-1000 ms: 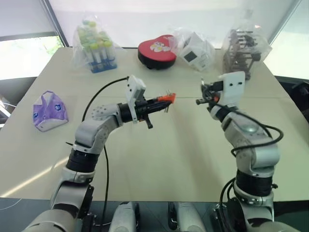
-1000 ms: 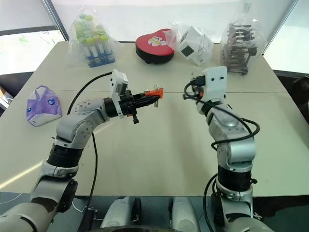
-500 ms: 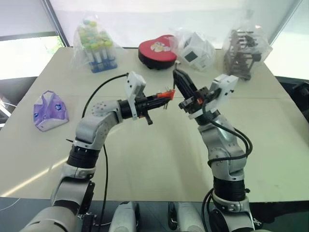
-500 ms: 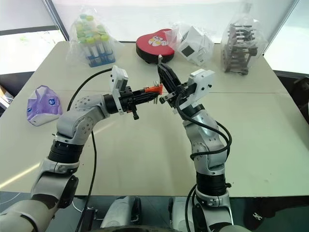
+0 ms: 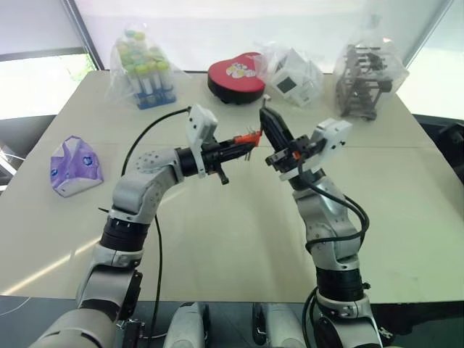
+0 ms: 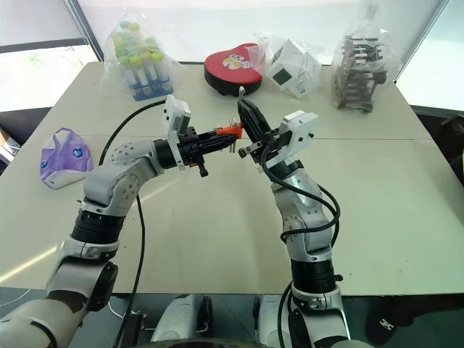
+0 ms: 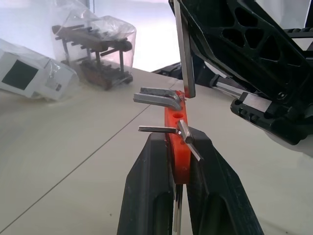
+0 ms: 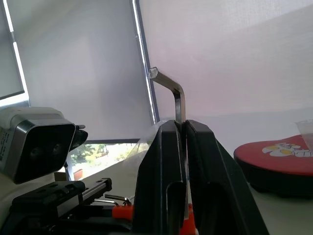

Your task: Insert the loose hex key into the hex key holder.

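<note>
Alignment step, both arms up over the surface (image 5: 217,239). Left gripper (image 7: 177,142) has its jaws pinching the orange holder (image 7: 177,142), prongs pointing at the right arm. Right gripper (image 8: 180,129) jaws pinch the loose hex key (image 7: 185,58), long leg hanging with its tip at the holder's top edge. Next: line tip up with an empty hole, then push straight in; little margin for tilt.

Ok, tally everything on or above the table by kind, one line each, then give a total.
Clear bagged items: 3: tube rack, white box, dark rack
Red heart-shaped box: 1
Purple pouch: 1
Hex key holder, in the left gripper: 1
Loose hex key, in the right gripper: 1
Total: 7
</note>
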